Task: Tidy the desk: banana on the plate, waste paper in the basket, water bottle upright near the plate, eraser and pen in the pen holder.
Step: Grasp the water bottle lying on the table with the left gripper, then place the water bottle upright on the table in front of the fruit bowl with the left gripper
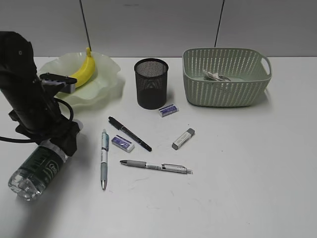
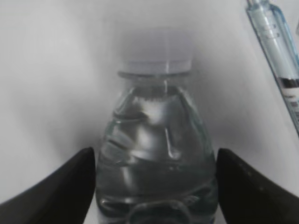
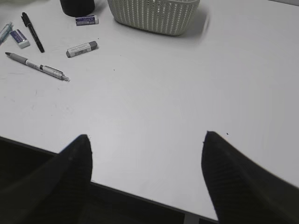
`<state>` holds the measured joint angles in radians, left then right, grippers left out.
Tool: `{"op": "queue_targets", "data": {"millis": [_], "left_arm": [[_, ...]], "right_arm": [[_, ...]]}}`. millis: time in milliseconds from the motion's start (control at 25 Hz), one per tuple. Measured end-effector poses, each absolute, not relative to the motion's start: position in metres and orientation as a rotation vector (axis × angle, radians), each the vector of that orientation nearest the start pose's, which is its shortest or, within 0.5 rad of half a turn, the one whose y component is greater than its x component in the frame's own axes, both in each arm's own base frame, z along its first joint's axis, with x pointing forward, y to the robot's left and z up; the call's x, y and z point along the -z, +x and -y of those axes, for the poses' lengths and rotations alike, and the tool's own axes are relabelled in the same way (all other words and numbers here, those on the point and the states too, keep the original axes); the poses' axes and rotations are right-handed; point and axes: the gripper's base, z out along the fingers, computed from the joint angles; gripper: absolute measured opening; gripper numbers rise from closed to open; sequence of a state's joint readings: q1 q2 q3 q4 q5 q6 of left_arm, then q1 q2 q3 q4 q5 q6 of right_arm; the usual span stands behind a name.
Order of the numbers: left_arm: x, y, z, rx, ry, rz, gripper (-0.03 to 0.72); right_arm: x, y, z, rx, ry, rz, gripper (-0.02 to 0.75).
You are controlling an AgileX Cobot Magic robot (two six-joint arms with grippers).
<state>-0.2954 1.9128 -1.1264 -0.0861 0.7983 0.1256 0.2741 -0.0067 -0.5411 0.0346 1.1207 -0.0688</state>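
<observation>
Water bottle point(image 1: 37, 168), small, clear plastic with a dark green label, lies on its side at the near left of the broad white desk point(image 1: 237, 163), its white cap end between the black fingers of the left gripper point(image 2: 156, 186). The jaws stand apart on either side of the bottle's shoulder; whether they press it cannot be told. A ripe yellow banana point(image 1: 85, 69) rests in the pale green ruffled plate point(image 1: 111, 82) behind the arm. The black wire-mesh pen holder point(image 1: 151, 83) stands beside the plate, and crumpled white waste paper point(image 1: 215, 76) lies inside the sage green perforated basket point(image 1: 225, 94). Three pens point(image 1: 130, 134) and three erasers point(image 1: 183, 139) lie loose on the desk. The right gripper point(image 3: 147, 163) hovers released above the bare near edge, holding nothing.
</observation>
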Motion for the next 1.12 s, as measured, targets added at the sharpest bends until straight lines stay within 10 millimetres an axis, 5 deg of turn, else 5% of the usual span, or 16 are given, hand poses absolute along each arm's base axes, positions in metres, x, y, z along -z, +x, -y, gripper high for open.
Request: {"op": "queue_targets", "data": {"millis": [200, 480, 640, 840, 1120], "left_arm": [[-0.138, 0.329, 0.107, 0.12, 0.541, -3.016, 0.502], [-0.142, 0.326, 0.106, 0.123, 0.544, -3.036, 0.502], [-0.168, 0.321, 0.105, 0.139, 0.536, -2.988, 0.502], [-0.222, 0.306, 0.101, 0.161, 0.512, -2.815, 0.502], [-0.233, 0.262, 0.088, 0.239, 0.376, -2.569, 0.502]], "right_arm": [[-0.284, -0.014, 0.001, -0.167, -0.355, -2.028, 0.573], [-0.284, -0.014, 0.001, -0.165, -0.355, -2.028, 0.573], [-0.284, -0.014, 0.001, -0.165, -0.355, -2.028, 0.573], [-0.284, -0.014, 0.001, -0.165, -0.355, -2.027, 0.573], [-0.284, -0.014, 0.001, -0.165, -0.355, -2.027, 0.573]]}}
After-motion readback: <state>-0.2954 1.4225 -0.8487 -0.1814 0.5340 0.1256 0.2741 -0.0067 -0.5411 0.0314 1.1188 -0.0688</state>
